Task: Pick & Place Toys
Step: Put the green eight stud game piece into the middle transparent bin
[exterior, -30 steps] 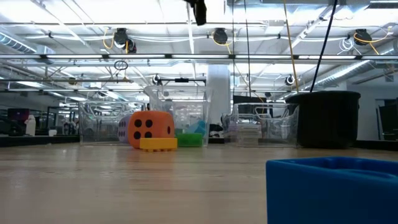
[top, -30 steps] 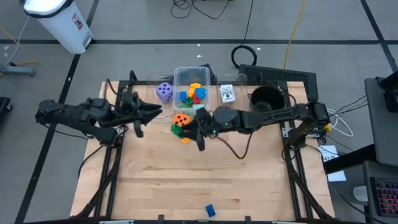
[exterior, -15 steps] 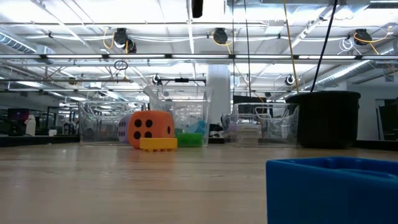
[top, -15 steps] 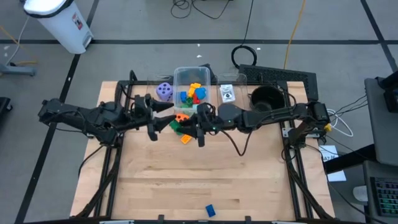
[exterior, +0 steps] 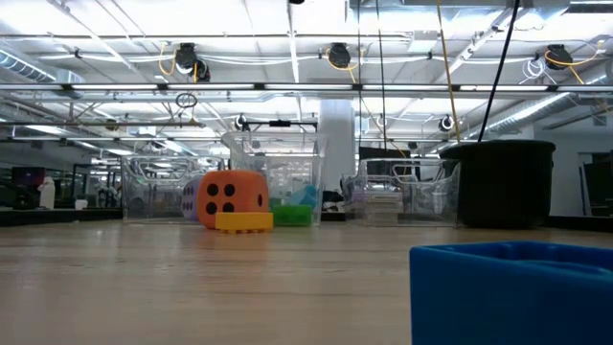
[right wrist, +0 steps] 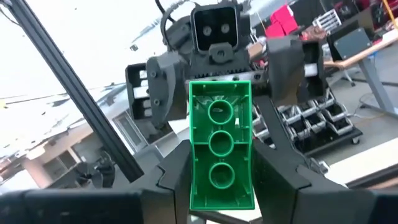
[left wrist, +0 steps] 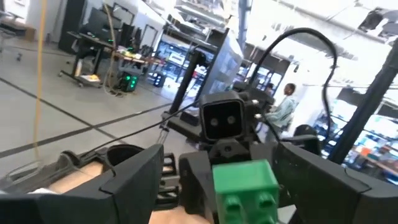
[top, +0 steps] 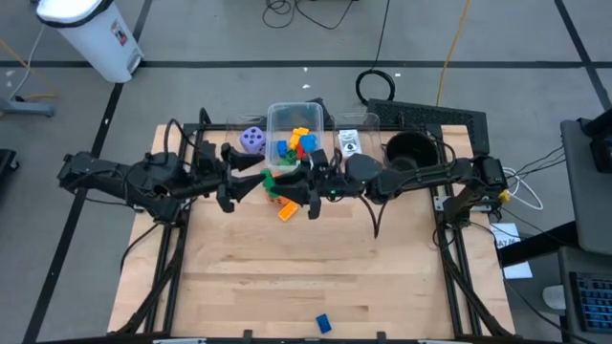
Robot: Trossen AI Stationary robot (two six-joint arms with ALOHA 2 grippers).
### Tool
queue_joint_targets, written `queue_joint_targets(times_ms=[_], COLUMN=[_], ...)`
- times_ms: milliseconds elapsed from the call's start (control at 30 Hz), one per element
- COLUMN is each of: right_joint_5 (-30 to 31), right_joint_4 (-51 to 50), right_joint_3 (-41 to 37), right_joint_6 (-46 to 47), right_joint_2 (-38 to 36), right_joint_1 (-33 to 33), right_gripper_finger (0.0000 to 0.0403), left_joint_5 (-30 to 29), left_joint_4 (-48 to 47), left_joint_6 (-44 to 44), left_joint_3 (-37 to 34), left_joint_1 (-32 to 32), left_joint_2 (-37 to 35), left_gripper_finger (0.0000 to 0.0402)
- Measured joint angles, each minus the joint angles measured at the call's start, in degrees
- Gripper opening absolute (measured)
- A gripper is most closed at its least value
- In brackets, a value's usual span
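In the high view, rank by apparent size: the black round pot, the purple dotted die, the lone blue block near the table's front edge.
Largest to smallest:
1. Black round pot
2. Purple dotted die
3. Lone blue block
Seen from straight above, nearness hardly skews this order.

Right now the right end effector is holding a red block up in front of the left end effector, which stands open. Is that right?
Not quite: the block is green, not red. The right wrist view shows it clamped between the right end effector's fingers, and the left wrist view shows the same green block. The rest holds: it is held up facing the left end effector, whose fingers stand open on either side.
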Motion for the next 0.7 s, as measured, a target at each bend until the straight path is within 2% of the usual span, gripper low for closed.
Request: queue_joint_targets(times_ms=[500,700], right_joint_5=[2.05,1.97], right_joint_4=[3.69,3.58], right_joint_3=[0.0,0.0], right_joint_6=[-1.39,-1.54], right_joint_2=[0.0,0.0], right_joint_1=[-0.91,-0.92], right_gripper_finger=[0.0123,0.0123], left_joint_5=[0.6,6.55], left_joint_4=[0.92,6.22], left_joint_6=[-3.29,-3.29], left_joint_3=[-0.04,-0.09], left_joint_1=[1.72,4.54], left_joint_2=[1.63,4.36], left_gripper_finger=[0.0319,0.0319])
